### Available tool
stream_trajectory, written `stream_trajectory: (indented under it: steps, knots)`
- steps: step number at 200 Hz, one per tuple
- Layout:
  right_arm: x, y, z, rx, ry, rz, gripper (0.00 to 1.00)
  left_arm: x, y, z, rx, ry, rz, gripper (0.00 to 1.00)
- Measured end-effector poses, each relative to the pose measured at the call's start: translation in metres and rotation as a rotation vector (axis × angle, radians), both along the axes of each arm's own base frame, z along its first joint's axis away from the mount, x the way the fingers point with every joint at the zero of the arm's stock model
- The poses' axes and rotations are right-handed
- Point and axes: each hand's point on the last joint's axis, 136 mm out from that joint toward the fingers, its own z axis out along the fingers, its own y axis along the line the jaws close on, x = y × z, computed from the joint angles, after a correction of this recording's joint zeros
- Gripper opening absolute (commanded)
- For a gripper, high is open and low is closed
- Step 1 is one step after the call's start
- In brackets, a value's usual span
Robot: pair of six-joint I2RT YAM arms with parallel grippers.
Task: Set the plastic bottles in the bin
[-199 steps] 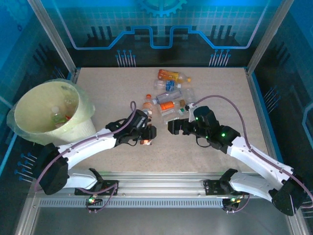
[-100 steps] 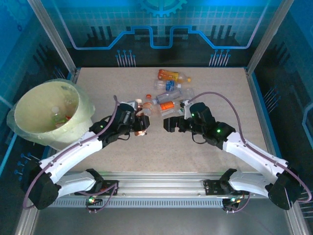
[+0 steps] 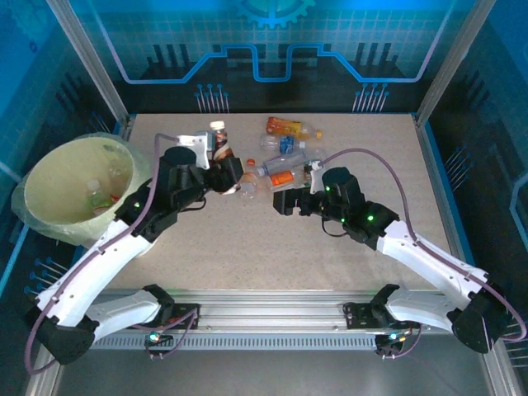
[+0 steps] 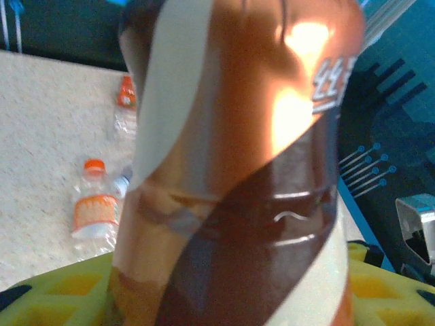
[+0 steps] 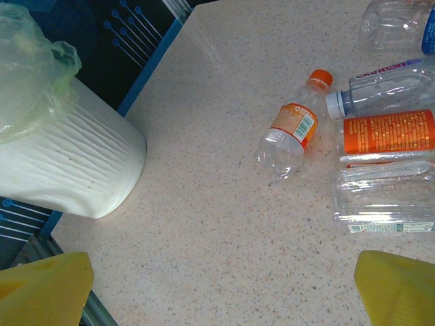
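Observation:
My left gripper (image 3: 221, 167) is shut on a brown-and-cream labelled bottle (image 3: 218, 142) with a white cap, held upright above the table, right of the bin (image 3: 78, 188). In the left wrist view this bottle (image 4: 238, 170) is very close, between yellow fingers (image 4: 54, 292). The pale yellow bin holds a few bottles. More bottles lie in a pile (image 3: 285, 161) at mid-table. My right gripper (image 3: 281, 203) hangs open just in front of the pile, over bare table (image 5: 221, 292). Ahead of it lie a small orange-capped bottle (image 5: 292, 132), an orange-labelled one (image 5: 387, 132) and a clear one (image 5: 384, 193).
The bin's white ribbed wall (image 5: 68, 163) and bag edge show at the left of the right wrist view. An orange-labelled bottle (image 3: 285, 126) lies farthest back. Metal frame posts and blue panels enclose the speckled table (image 3: 247, 247).
My left arm has lifted the brown bottle from mid-table and carried it back and left, towards the bin. My right gripper has edged slightly left towards the pile.

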Motion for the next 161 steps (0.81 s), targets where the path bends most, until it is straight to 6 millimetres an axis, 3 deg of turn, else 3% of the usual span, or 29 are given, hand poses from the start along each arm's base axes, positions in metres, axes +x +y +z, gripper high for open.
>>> stream_trajectory:
  steps: [75,121,161]
  knots:
    - [-0.001,-0.001,0.005,0.008,-0.012,-0.004,1.00,-0.012,0.042,0.074,0.080,-0.192,0.089,0.51]
    - [0.000,-0.002,0.005,0.008,-0.009,-0.009,1.00,-0.015,0.096,0.109,0.152,-0.256,0.290,0.51]
    - [-0.001,-0.004,0.002,-0.001,0.000,-0.016,1.00,-0.015,0.146,0.117,0.203,-0.242,0.488,0.51]
